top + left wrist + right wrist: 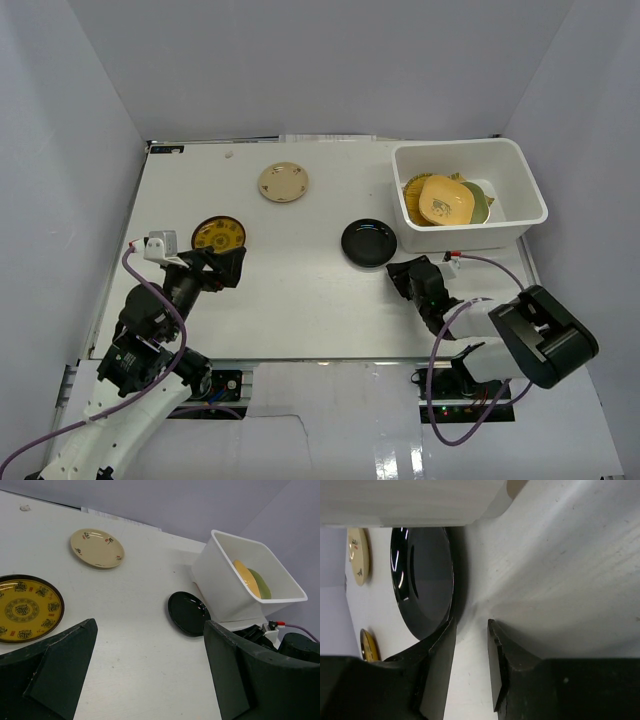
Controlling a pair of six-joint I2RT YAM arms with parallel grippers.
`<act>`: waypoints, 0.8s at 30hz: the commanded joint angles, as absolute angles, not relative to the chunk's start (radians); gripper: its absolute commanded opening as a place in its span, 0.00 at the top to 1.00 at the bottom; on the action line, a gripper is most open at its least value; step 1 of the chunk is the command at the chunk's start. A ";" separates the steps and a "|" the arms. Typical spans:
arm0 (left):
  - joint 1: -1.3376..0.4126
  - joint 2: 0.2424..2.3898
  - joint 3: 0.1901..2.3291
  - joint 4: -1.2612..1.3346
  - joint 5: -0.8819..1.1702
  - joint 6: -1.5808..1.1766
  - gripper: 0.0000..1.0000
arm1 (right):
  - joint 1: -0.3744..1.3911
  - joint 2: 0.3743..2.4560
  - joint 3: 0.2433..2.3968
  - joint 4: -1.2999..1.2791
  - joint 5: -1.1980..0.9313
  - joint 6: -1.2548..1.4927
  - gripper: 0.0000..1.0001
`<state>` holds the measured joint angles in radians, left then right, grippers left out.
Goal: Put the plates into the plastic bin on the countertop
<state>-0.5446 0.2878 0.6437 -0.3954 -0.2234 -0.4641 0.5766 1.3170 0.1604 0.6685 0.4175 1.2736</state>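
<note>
We list:
- Flat white countertop (300, 310).
- White rectangular plastic bin (455, 147), far right, holding stacked yellow and pale green plates (445, 198).
- Left gripper (150, 630), spread wide, empty, near the yellow dark-rimmed round plate (218, 236).
- Right gripper (471, 630), narrowly parted, gripping nothing, beside the glossy black round plate (368, 243).
- Beige round plate (283, 182), far centre.

The bin (460, 147) sits in the countertop's (300, 310) far right corner, with a stack of plates (445, 198) inside it. The far plate (283, 182) lies midway along the far edge. The left plate (219, 236) lies toward the left edge, just beyond my left pincer (238, 266). The middle plate (368, 243) lies beside the bin's near left corner, just ahead of my right pincer (396, 277).
</note>
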 commanded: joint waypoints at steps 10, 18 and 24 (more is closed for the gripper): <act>-0.545 0.281 0.641 -0.393 -0.210 -0.457 0.02 | 0.583 1.603 0.227 0.980 0.468 1.407 0.65; -0.545 0.287 0.641 -0.393 -0.215 -0.459 0.02 | 0.583 1.683 0.250 1.063 0.453 1.420 0.71; -0.543 0.319 0.647 -0.402 -0.218 -0.466 0.02 | 0.592 1.661 0.216 1.159 0.407 1.390 0.92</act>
<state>-0.5446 0.2920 0.6437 -0.3954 -0.2214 -0.4637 0.5808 1.6875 0.2310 1.0538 0.4107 1.4082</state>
